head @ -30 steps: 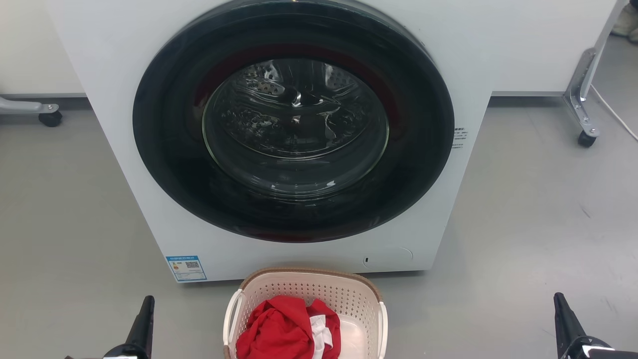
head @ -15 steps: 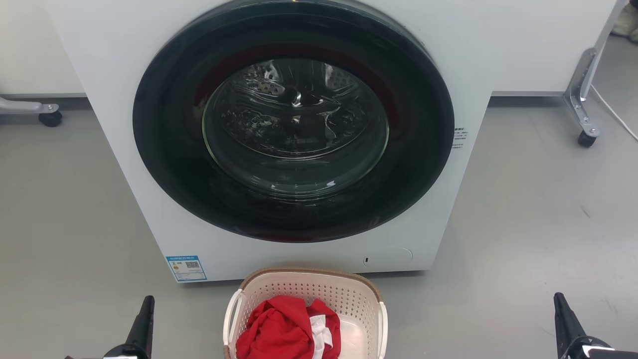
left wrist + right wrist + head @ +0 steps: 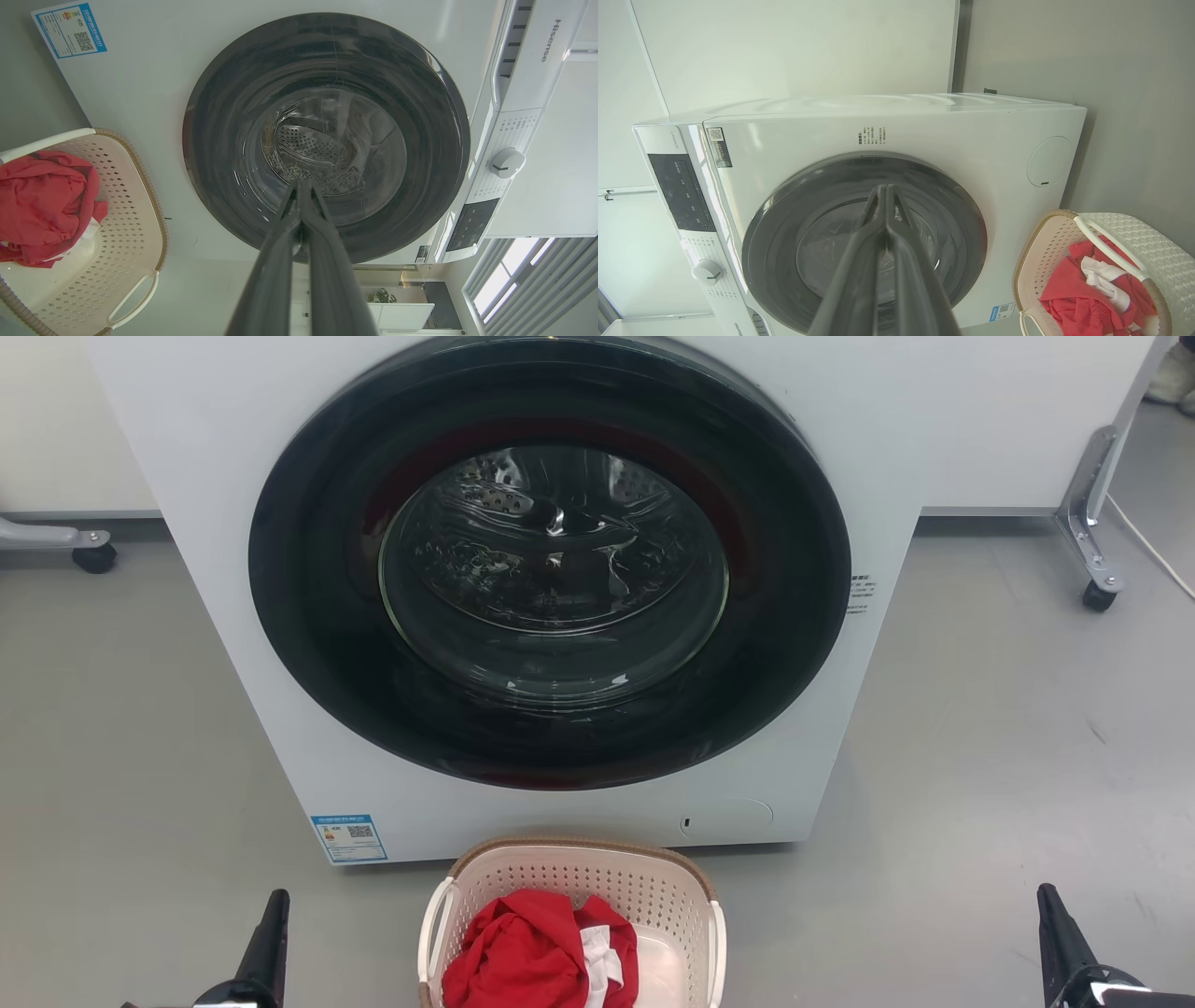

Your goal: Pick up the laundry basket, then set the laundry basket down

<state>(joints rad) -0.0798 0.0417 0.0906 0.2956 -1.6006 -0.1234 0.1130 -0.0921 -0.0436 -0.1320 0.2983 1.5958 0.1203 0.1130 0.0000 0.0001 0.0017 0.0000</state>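
The laundry basket point(image 3: 644, 887) stands upright on the grey floor point(image 3: 140, 756), just in front of the white washing machine point(image 3: 934, 420), below its round door. It is of cream plastic, rounded-rectangular, with small holes in the walls, a brown woven-look rim and a white handle on each side. Inside lies a crumpled red garment point(image 3: 523, 947) with a white cloth point(image 3: 602, 966).

Nothing has shifted in the head view: the laundry basket point(image 3: 597, 882), the left gripper point(image 3: 274, 919) and the right gripper point(image 3: 1050, 910) sit as before.
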